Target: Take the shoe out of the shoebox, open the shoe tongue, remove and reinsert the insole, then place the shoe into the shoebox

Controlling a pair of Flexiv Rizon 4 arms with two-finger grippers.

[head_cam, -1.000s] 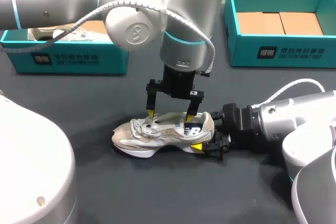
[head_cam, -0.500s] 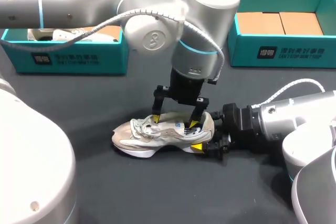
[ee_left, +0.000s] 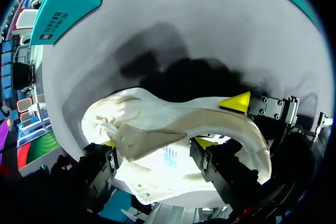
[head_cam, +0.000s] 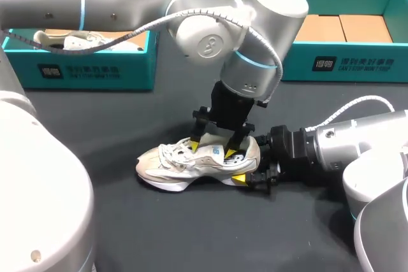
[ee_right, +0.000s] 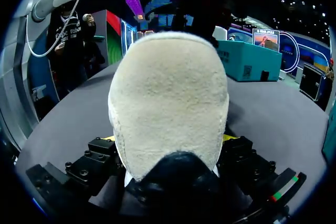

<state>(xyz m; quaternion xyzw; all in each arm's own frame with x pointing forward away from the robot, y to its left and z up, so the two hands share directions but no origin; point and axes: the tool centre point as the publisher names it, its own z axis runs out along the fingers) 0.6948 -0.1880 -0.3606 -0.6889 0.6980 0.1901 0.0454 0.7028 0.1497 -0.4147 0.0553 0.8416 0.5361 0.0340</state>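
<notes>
Left arm has swung toward 3 o'clock and dropped over the last 1 s, tilting as it went; the shoe and right arm haven't budged. At the centre of the table, the shoe sits on its sole, out of the box, toe at 9 o'clock and heel at 3 o'clock, well apart from the 10 o'clock shoebox and the 1 o'clock shoebox. Right gripper is clamped on the heel. Left gripper has its fingers apart, tips down at the laces and collar with the upper between them, no pinch that I can see. Risks: the tips may hook laces instead of the tongue, so a pull drags the whole shoe. Downward push could roll the heel out of the right clamp. The left tip nearest the heel is close to the right fingers, so a clash is possible. Hidden: part of the insole, most of the tongue, 1 right finger behind the heel, and whether the left tips actually touch.
</notes>
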